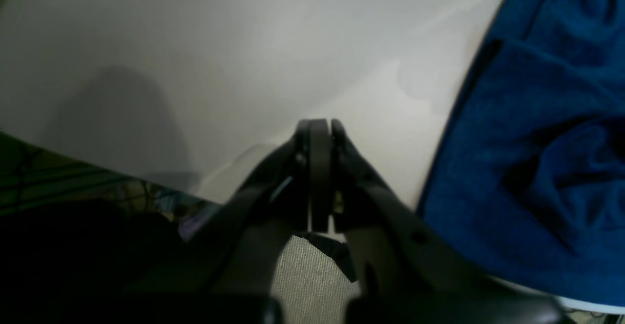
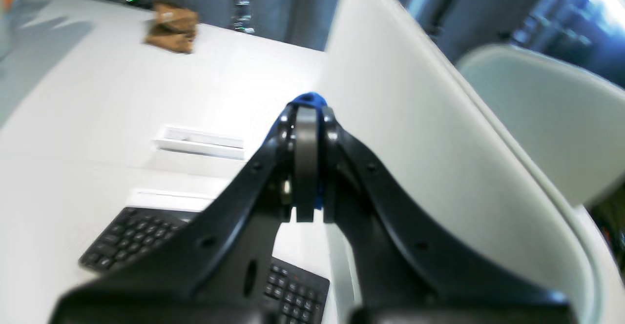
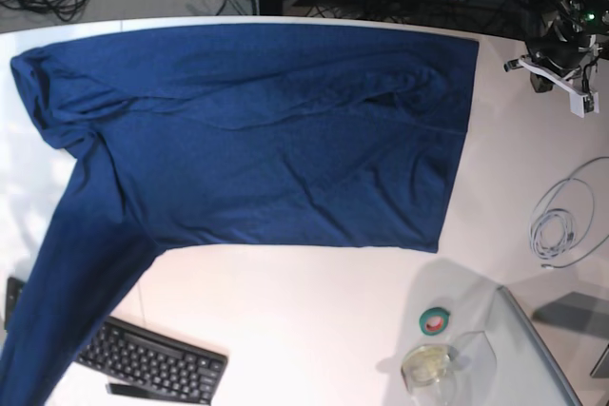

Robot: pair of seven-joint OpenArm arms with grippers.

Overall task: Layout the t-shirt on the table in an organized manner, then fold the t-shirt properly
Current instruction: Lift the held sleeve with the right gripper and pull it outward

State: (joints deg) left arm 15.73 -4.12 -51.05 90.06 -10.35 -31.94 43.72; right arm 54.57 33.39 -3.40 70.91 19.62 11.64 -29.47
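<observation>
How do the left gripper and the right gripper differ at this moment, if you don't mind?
The left gripper is shut on nothing, while the right gripper pinches blue t-shirt fabric. The left hangs over bare table beside the shirt; the right looks out over a keyboard. Both have black fingers, fully closed.

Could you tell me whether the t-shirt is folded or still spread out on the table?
Spread, not folded: the t-shirt lies open across the table, one sleeve trailing toward the keyboard.

Bare table (image 3: 314, 311) below t-shirt (image 3: 257, 130); keyboard (image 3: 152, 360), tape roll (image 3: 436, 320) flank it.
</observation>
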